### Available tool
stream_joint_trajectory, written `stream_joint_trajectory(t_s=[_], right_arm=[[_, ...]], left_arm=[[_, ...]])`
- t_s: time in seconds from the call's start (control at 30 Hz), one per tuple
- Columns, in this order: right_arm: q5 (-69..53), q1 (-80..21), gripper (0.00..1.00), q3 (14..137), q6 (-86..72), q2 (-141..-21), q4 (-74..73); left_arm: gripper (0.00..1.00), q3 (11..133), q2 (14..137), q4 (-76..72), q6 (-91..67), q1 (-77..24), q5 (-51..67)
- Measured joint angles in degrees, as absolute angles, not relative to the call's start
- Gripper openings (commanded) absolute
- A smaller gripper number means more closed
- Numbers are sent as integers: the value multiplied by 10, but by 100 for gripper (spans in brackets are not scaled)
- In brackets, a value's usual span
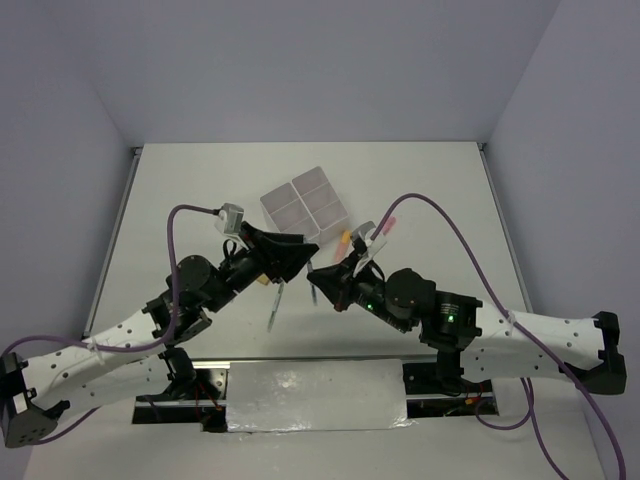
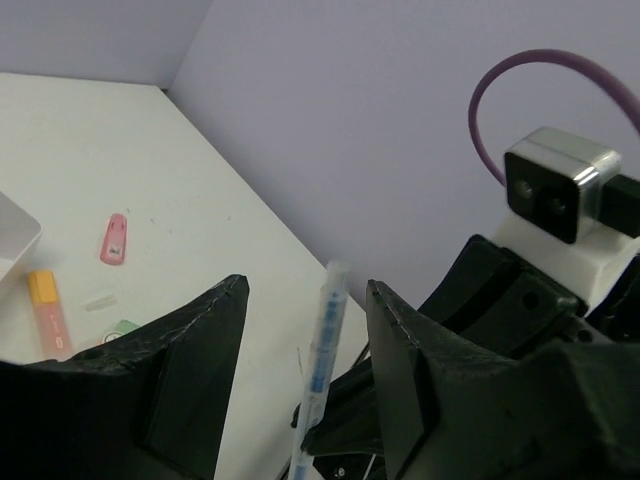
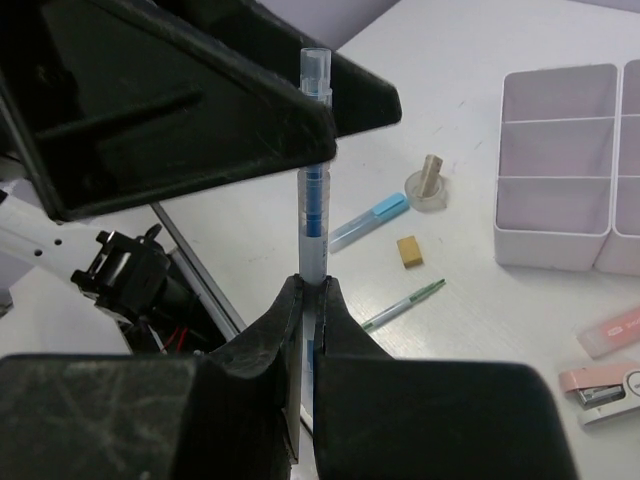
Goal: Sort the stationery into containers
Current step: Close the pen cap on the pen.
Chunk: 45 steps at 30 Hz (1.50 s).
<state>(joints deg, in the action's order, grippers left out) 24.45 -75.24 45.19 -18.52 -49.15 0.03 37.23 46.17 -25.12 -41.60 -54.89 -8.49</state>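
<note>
My right gripper [image 3: 308, 285] is shut on the lower part of a clear pen with a blue core [image 3: 313, 210], holding it upright above the table. My left gripper [image 2: 306, 290] stands open around the same pen [image 2: 322, 360], with a gap on each side of the barrel. The two grippers meet mid-table, the left gripper [image 1: 290, 255] just left of the right gripper [image 1: 320, 275]. The white six-compartment organiser [image 1: 305, 205] sits behind them. On the table lie a green pen [image 3: 405, 303], a tan eraser [image 3: 408, 250], a tape roll [image 3: 428, 190] and a blue highlighter [image 3: 370, 220].
An orange highlighter [image 2: 47, 310] and a pink piece [image 2: 114, 238] lie to the right of the organiser [image 2: 15, 235]. Two pink items [image 3: 610, 330] rest in front of the organiser's wall [image 3: 555, 235]. A thin pen [image 1: 272, 308] lies near the tan eraser.
</note>
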Motion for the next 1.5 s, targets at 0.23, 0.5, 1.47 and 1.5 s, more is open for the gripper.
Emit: stream_joint_trajectory(t_s=[0.23, 0.5, 1.47, 1.5], right_arm=[[236, -752, 0, 453, -185, -497, 0], [237, -752, 0, 458, -185, -486, 0], [90, -723, 34, 429, -185, -435, 55], [82, -722, 26, 427, -185, -435, 62]], left_arm=[[62, 416, 478, -239, -387, -549, -43], [60, 419, 501, -205, -375, -549, -13], [0, 403, 487, -303, -349, -549, 164], [0, 401, 486, -309, -350, -549, 169]])
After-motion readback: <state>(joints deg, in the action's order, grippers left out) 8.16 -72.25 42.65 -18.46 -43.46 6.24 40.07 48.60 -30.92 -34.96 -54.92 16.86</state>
